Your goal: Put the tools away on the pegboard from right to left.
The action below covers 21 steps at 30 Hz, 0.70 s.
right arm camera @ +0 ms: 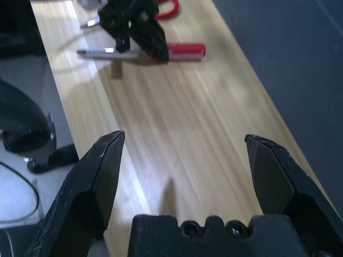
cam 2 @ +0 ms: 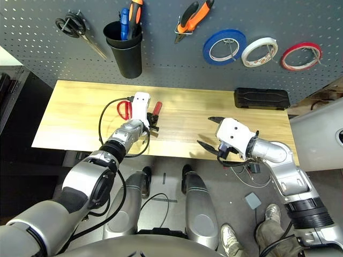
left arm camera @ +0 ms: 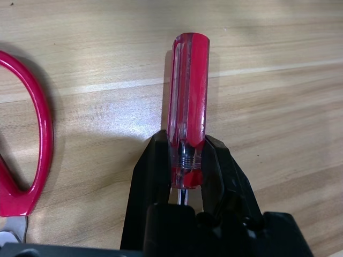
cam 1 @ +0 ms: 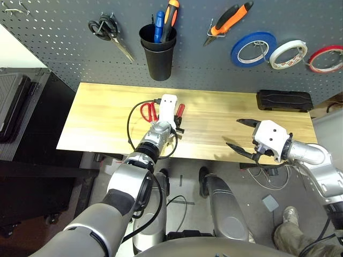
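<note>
While clamped by the left gripper [left arm camera: 185,160] mid-table, slim red-handled screwdriver [left arm camera: 187,101] beside red-handled scissors [left arm camera: 24,160], right gripper [right arm camera: 185,155] spread wide over bare wood near the front edge of the table [cam 1: 107,101]

Tape rolls on pegboard [cam 1: 48,37]: three — blue tape roll [cam 1: 253,48], white tape roll [cam 1: 288,54], thin red tape ring [cam 1: 326,59].
Scissors: two — black-handled scissors [cam 1: 110,33] on board, red-handled scissors [cam 1: 149,111] on table [cam 1: 96,118].
Pliers: one, needle-nose pliers [cam 1: 229,22], hung.
Black cup [cam 1: 158,51]: one, holding at least two tools.
Red-handled screwdriver [left arm camera: 187,120]: one.
Black case [cam 1: 284,100] on table: one.
</note>
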Motion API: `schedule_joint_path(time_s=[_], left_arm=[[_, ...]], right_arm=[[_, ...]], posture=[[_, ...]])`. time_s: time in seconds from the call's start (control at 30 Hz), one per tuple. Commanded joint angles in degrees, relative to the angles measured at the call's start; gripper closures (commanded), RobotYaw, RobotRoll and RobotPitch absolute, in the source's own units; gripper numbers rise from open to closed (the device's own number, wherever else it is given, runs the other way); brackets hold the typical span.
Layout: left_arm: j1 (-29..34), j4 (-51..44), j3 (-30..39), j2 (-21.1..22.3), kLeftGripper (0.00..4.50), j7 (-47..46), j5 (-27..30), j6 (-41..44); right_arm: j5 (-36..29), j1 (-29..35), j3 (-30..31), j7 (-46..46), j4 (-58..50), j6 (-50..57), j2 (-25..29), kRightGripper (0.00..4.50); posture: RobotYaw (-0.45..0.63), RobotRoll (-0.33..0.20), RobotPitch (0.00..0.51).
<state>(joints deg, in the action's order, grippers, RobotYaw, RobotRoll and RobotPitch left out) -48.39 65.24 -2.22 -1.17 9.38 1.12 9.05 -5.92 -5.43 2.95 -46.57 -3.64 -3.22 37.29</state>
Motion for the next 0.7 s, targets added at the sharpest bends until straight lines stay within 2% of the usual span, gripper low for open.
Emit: schedule_joint_path(time_s=[0.03,0.13,0.33,0.5,0.7], left_arm=[[4.6,-6.4,-0.1,-0.7,3.69,2.1,0.3,0.4],[9.7,-16.7,-0.3,0.0,3.69,2.3,0.7,2.3],[24.1,-43.8,-1.6,0.5,3.69,1.5,0.8,10.2],[33.6,-61.2,-0.7,0.2,3.69,-0.9,1.6,15.4],[42.0,-71.6,0.9,1.8,3.69,-2.9,0.9,9.8]], right_arm=[[-1.2,0.0,-0.8,-0.6,3.5,-3.1,-0.9,0.00],[-1.3,-1.7,-0.8,-0.4,6.8,-5.3,-1.9,0.00],[-1.0,-5.7,-0.6,-0.7,13.5,-8.3,-3.0,0.00],[-1.6,-9.8,-1.3,-0.8,19.6,-10.2,-4.3,0.00],[-3.5,-14.3,-2.9,-2.2,28.4,-15.4,-6.1,0.00]], posture=[[0.11,0.000,0.329],[0.13,0.000,0.325],[0.17,0.000,0.314],[0.23,0.000,0.303],[0.29,0.000,0.289]])
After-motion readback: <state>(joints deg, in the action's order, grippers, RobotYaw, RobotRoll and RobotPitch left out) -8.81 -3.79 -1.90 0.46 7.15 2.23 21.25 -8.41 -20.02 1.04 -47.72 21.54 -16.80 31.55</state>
